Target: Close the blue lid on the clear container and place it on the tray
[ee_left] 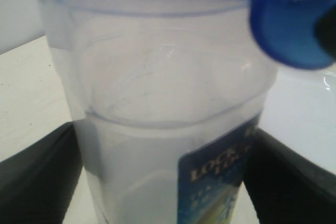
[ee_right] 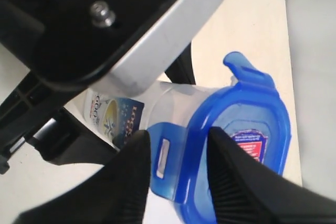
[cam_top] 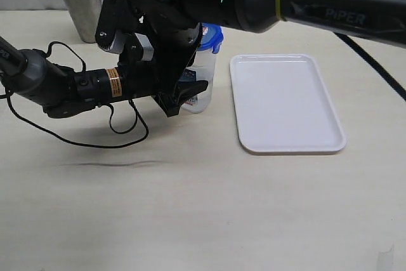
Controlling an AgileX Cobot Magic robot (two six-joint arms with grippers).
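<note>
Right gripper (ee_right: 178, 136) straddles a flap of the blue lid (ee_right: 252, 124), pinch unclear; push off-centre and you risk tipping the clear container (ee_left: 157, 103).

The clear container (ee_left: 168, 119) stands upright on the desk (cam_top: 190, 207), near the tray's (cam_top: 288, 149) left side, its blue-and-white label showing. The blue lid (ee_right: 247, 135) sits on top, flaps splayed outward. The white tray lies flat.
</note>
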